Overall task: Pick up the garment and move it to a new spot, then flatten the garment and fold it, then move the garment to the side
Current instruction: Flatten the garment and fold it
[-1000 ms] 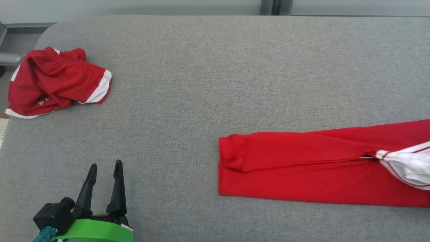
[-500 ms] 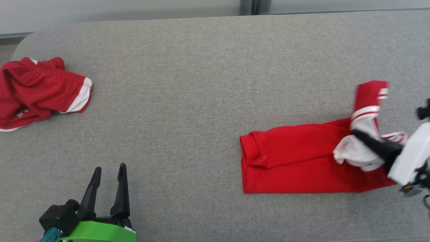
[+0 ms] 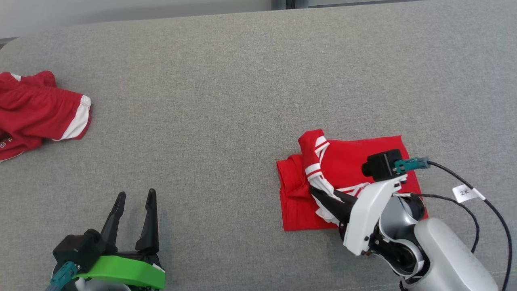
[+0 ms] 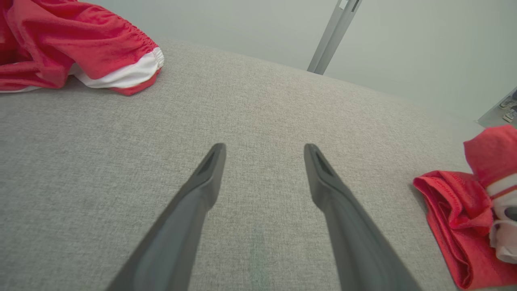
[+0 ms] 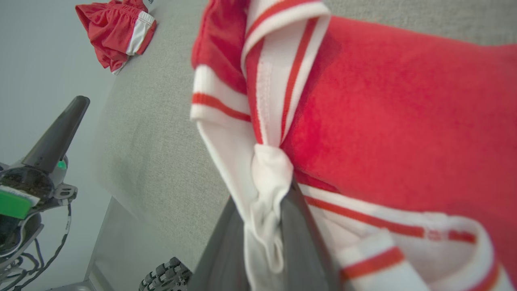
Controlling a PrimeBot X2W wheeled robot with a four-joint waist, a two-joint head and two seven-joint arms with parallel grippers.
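The garment (image 3: 363, 161) is a red top with white, red-striped trim, lying folded over itself right of centre on the grey padded table (image 3: 226, 101). My right gripper (image 3: 316, 193) is shut on a bunch of the white striped trim, held over the garment's left part. The right wrist view shows the trim pinched between the dark fingers (image 5: 299, 226), with the red cloth (image 5: 396, 105) spread beyond. My left gripper (image 3: 136, 195) hovers open and empty at the lower left, well apart from the garment. In the left wrist view its fingertips (image 4: 264, 147) frame bare table, and the garment's edge (image 4: 452, 214) lies at the right.
A second, crumpled red garment with white bands (image 3: 36, 109) lies at the table's far left edge, also in the left wrist view (image 4: 60, 44) and the right wrist view (image 5: 117, 28). Black cables (image 3: 476, 202) trail from my right wrist. The table's rounded back edge meets a pale wall.
My right gripper has carried the striped end leftward over the garment's body, folding the long strip to about half its length. The head camera has shifted right. The left gripper moved slightly and sank a little.
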